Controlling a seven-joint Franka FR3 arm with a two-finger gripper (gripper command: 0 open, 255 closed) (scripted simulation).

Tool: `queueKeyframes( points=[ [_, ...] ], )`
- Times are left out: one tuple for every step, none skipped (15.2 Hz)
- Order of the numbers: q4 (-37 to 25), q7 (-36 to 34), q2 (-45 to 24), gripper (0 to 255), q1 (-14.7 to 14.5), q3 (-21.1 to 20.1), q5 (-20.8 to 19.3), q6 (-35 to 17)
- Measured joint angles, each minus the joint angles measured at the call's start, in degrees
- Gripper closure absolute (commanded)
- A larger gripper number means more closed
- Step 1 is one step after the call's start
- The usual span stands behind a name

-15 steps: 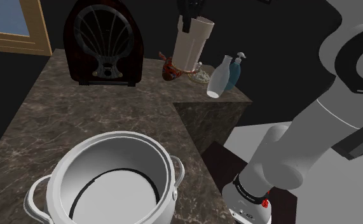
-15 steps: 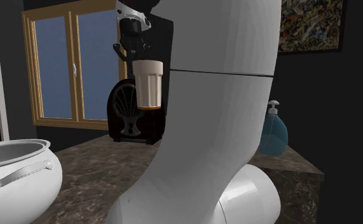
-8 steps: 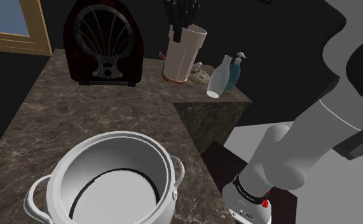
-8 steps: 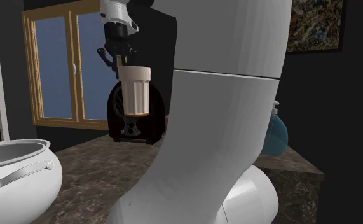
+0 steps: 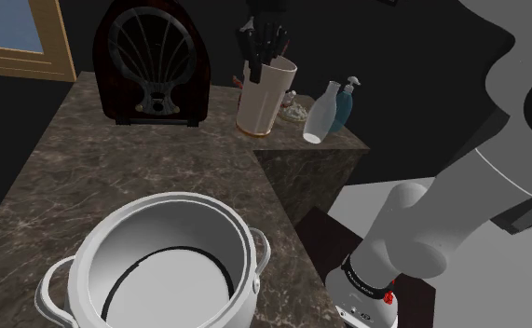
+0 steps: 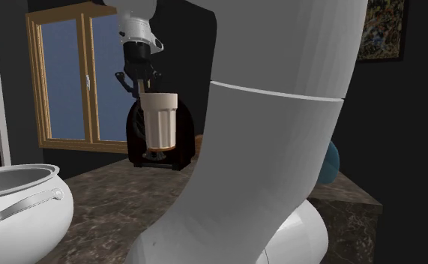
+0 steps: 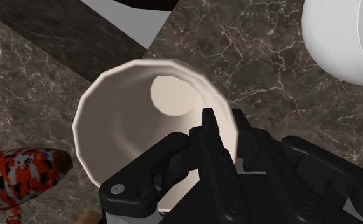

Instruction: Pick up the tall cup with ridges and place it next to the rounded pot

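Note:
The tall cream cup with ridges point(image 5: 266, 96) hangs slightly tilted just above the marble counter point(image 5: 115, 168), in front of the dark radio point(image 5: 152, 65). My black gripper point(image 5: 257, 61) is shut on its rim from above. In the wrist view one finger sits inside the cup point(image 7: 129, 121) and the other outside, with the gripper point(image 7: 227, 130) pinching the wall. The second exterior view has the cup point(image 6: 160, 120) under the gripper point(image 6: 146, 87). The rounded white pot point(image 5: 161, 270) with two handles stands at the counter's near end, well apart from the cup; its side point(image 7: 345, 38) is in the wrist view.
A white bottle point(image 5: 321, 112) and a blue soap dispenser point(image 5: 345, 102) stand at the counter's far right corner. An orange-and-black patterned object point(image 7: 21, 172) lies by the cup. The counter drops off at a step on the shoulder view's right. My white arm point(image 6: 279, 150) blocks much of the second exterior view.
The gripper has carried the cup down and toward the shoulder view's left, away from the bottles and closer to the counter. Its grip has stayed the same.

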State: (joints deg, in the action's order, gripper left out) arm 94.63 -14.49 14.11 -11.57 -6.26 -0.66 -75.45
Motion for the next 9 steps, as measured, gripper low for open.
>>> queueKeyframes(
  points=[
    [1.4,0.0,0.3,255,0.0,0.0,0.0,-1.1],
    [2.4,0.0,0.6,255,0.0,0.0,0.1,-1.8],
    [3.5,0.0,0.9,255,0.0,0.0,0.1,-2.6],
    [4.7,-0.1,1.2,255,-0.1,0.0,0.1,-3.5],
    [5.7,-0.1,1.4,255,-0.1,0.0,0.2,-4.3],
    [6.8,0.0,1.7,255,0.0,0.1,0.2,-5.0],
    [8.0,0.0,2.0,255,-0.1,0.1,0.2,-6.0],
    [9.2,0.0,2.4,255,-0.1,0.1,0.2,-6.7],
    [10.1,-0.1,2.6,255,-0.1,0.1,0.3,-7.4]
  ],
)
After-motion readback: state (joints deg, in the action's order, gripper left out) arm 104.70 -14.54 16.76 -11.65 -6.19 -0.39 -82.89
